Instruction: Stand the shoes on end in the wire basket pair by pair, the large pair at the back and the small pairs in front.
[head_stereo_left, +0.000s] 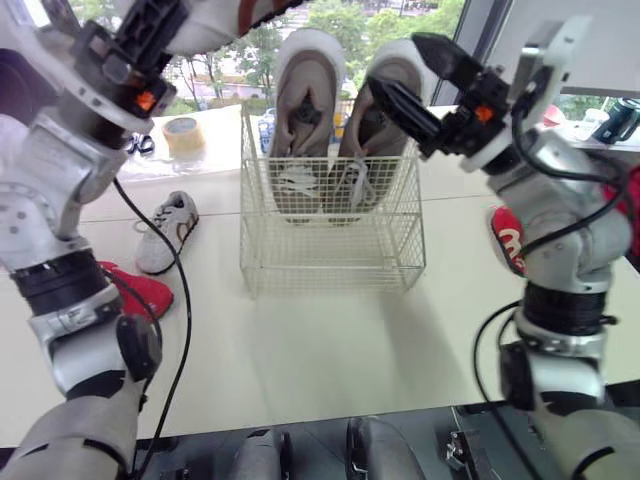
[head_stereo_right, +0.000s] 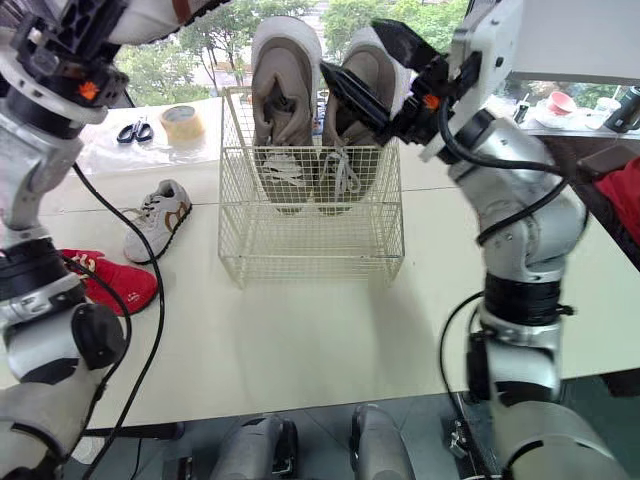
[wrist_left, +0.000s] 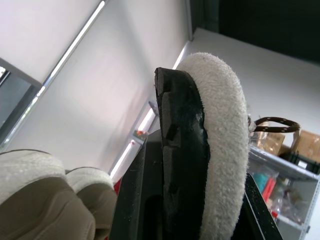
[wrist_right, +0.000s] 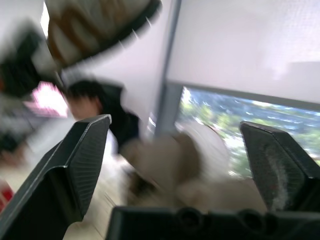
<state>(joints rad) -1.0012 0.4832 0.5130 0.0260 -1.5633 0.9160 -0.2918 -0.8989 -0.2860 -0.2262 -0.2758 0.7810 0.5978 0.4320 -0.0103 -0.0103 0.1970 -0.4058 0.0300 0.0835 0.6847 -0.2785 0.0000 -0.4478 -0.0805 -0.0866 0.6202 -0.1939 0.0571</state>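
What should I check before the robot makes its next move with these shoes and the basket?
1. Large beige pair stands on end at the back of the wire basket: ok.
2. Front of the basket is free for the small pairs: ok.
3. Right gripper open: ok. Clear of the large pair: cannot tell.
4. Left gripper, raised, shut on the held white shoe: ok. Firmness of grip: cannot tell.
5. White and brown shoe lies on the table left of the basket, within view: ok.
6. Red shoes together as a pair: not ok. The left red shoe and right red shoe lie on opposite sides.
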